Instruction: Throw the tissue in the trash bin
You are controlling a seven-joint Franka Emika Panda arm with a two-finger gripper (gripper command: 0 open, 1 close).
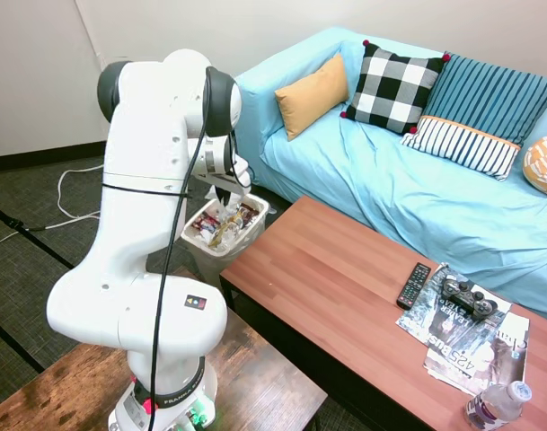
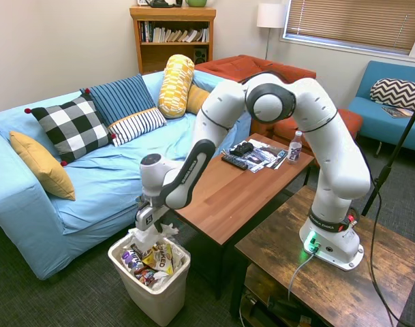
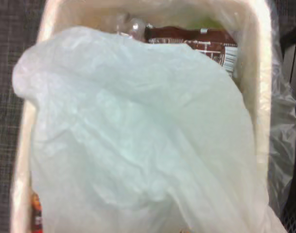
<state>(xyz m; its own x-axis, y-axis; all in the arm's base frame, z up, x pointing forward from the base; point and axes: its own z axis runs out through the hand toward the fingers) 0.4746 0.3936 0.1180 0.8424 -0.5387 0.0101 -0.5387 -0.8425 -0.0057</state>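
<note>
Crumpled white soft paper tissue [image 3: 138, 136] fills wrist view, hanging straight below gripper [image 2: 150, 230], pinched in it, directly over small whitish rectangular plastic-lined trash bin [image 2: 159, 300]; just release.

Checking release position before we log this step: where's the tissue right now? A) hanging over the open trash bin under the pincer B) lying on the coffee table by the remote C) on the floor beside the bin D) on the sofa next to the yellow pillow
A: in the second exterior view the tissue hangs below the pincer right above the trash bin, and the wrist view shows white paper covering the bin's opening.
</note>
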